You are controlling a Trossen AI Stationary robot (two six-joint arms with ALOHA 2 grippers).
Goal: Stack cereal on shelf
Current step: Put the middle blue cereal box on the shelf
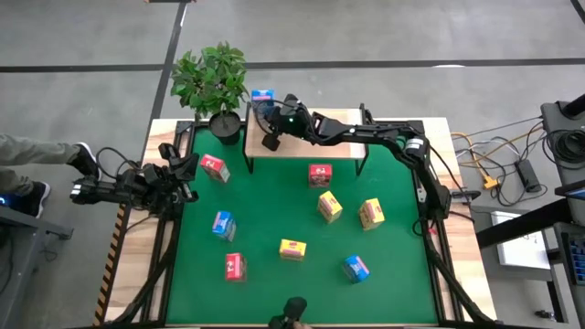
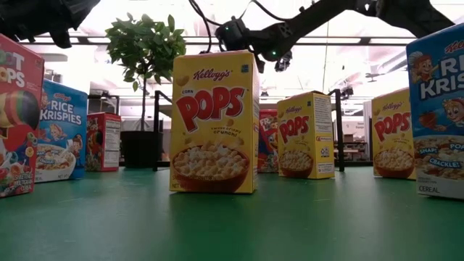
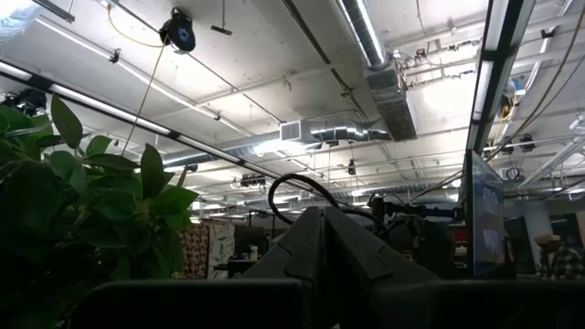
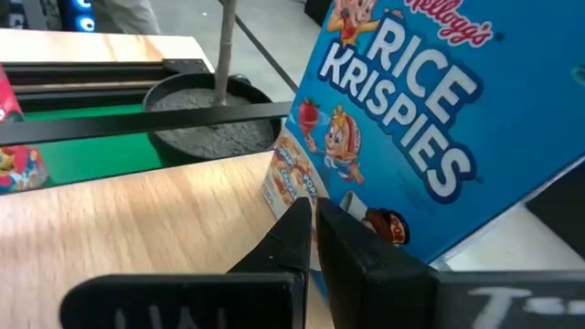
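The shelf (image 1: 306, 137), a light wood board on black legs, stands at the table's far side. One blue cereal box (image 1: 263, 98) (image 4: 411, 119) is at its far left corner. My right gripper (image 1: 268, 121) (image 4: 312, 208) reaches over the shelf from the right, shut, with its tips at the box's lower corner. Several cereal boxes stand on the green mat (image 1: 274, 196): red (image 1: 215, 167) (image 1: 320, 174), yellow (image 1: 329, 206) (image 1: 371, 213) and blue (image 1: 224, 225) among them. My left gripper (image 1: 178, 174) (image 3: 322, 219) waits shut at the table's left edge. My right gripper's shut fingertips stand right at the lower corner of the blue box's printed front (image 4: 292, 183). They come nearly level from the table's right side. The fingers hide the spot, so I cannot tell whether they touch the box. The box looks tilted above the shelf board.
A potted plant (image 1: 212, 78) stands beside the shelf's left end, its pot (image 4: 210, 119) just past the blue box. More boxes stand near the front: yellow (image 1: 292, 249), red (image 1: 234, 266), blue (image 1: 356, 268). The rest of the shelf board is bare.
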